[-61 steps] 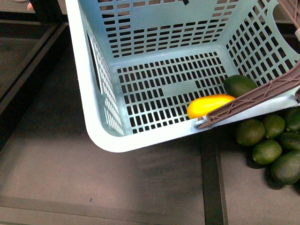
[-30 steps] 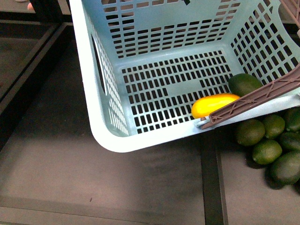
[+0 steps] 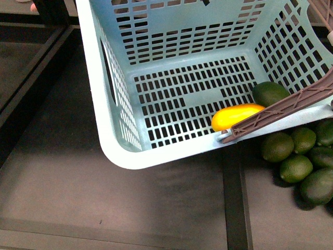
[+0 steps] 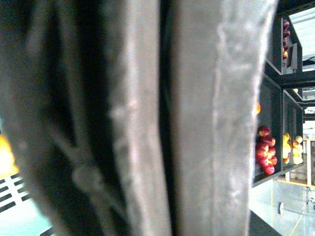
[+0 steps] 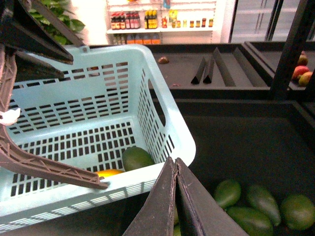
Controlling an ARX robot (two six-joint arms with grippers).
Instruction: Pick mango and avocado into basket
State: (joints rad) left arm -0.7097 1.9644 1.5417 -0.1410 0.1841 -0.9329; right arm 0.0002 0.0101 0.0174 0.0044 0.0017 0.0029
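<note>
Mango and avocado lie touching in basket — under its handle. Right gripper pressed together, empty; left gripper's state — cannot tell.

front view evenly lit and sharp; left wrist view blurred.

basket floor open, handle crossing corner

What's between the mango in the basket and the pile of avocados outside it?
In the front view, the basket's near wall and its brown handle separate the mango from the loose avocados outside.
</note>
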